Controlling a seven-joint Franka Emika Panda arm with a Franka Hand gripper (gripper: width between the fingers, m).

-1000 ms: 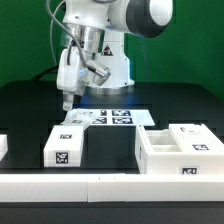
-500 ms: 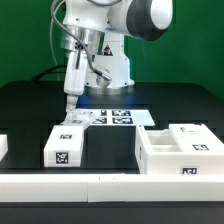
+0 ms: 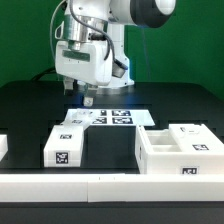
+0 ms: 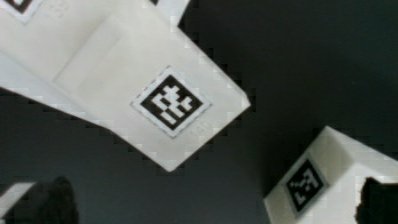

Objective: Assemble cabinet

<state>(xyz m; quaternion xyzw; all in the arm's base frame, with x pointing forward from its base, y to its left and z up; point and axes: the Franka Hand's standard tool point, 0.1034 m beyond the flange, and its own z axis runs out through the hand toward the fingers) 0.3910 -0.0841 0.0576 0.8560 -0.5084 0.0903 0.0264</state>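
Large white plastic cabinet box with inner divider (image 3: 178, 150) rests toward the exterior view's right of the marker board (image 3: 105, 117), one panel fitted: assembly judged barely begun. End effector (image 3: 83, 97) hangs above that board, spread, empty.

The gripper (image 3: 86, 99) hangs with jaws wide and nothing between its fingers (image 4: 45, 202). Near the fingertips the marker board (image 3: 110, 117) lies flat. Farther from them stand the white block (image 3: 65, 147) and the cabinet (image 3: 180, 152), with a bare table (image 3: 112, 152) lane between.
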